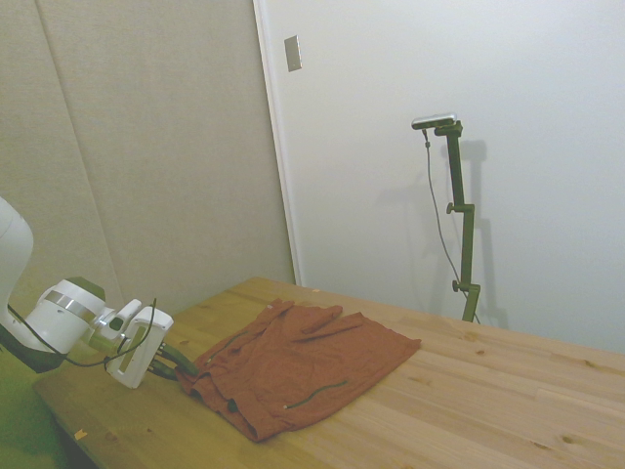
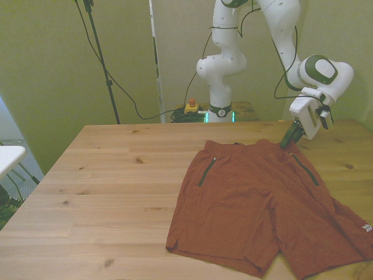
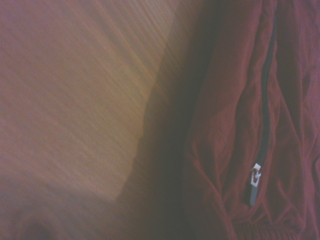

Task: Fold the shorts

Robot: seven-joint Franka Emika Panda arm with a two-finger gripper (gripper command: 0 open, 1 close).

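Lying flat on the wooden table [image 2: 116, 175], the shorts [image 2: 262, 204] are spread out with the waistband toward the table's far edge in the front view and both legs reaching toward the near edge; the leg on the front view's right runs close to the near right corner. A dark pocket slit [image 2: 206, 171] shows on each side of the cloth, and a small pale label [image 2: 366, 227] sits near one leg hem. The gripper [image 2: 290, 139] is tilted down at the waistband, at the end nearer the front view's right, its dark fingers touching or just above the cloth edge; whether they are spread or pressed together I cannot tell. In the side view the gripper [image 1: 174, 363] meets the shorts [image 1: 303, 366] at their end nearest the arm. Close up, the wrist view shows wrinkled cloth, a dark zipper line and a small pale zipper pull [image 3: 256, 175] beside bare wood.
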